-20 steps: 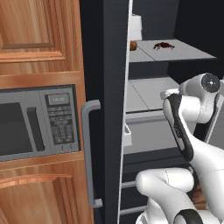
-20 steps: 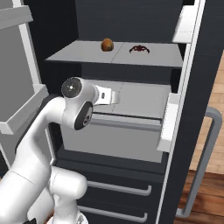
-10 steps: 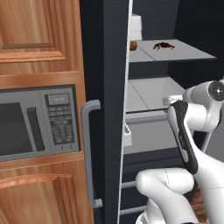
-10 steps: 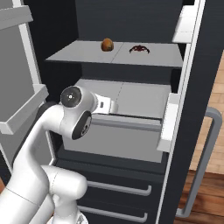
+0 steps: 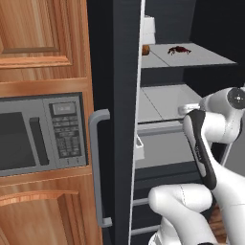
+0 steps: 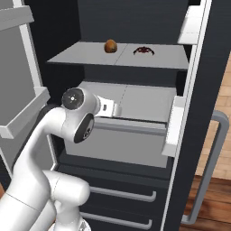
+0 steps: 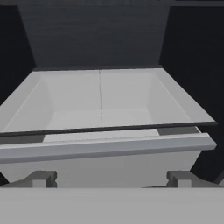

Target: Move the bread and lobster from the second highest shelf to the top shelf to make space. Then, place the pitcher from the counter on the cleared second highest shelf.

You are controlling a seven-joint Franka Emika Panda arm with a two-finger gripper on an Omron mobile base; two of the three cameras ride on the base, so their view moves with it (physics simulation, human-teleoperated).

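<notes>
Two dark fingertips sit far apart at the bottom corners of the hand view, so the gripper (image 7: 111,178) stands fully spread with nothing between its jaws. Just beyond them is a pale grey drawer (image 7: 100,144), its front lip crossing the middle of the frame under a glass shelf pane (image 7: 131,94).

In the right base view the gripper (image 6: 118,108) shows as a short white stub at centre left, level with that drawer (image 6: 122,144) and well below the food. Farther back, near the top centre, the bread (image 6: 110,46) and the lobster (image 6: 143,50) lie side by side, apart, on one grey shelf (image 6: 90,59).

I'd judge the bread light, firm and rounded, best pinched across its widest part. The lobster looks flat and spindly; its thin legs could slip or snag, so the body is the place to grip.

The left base view puts the lobster (image 5: 179,50) at upper right in the open, with the bread (image 5: 146,50) half hidden behind the fridge door (image 5: 122,119), and alone takes in the microwave (image 5: 40,131) at left. The hand view alone shows how the jaws stand.
</notes>
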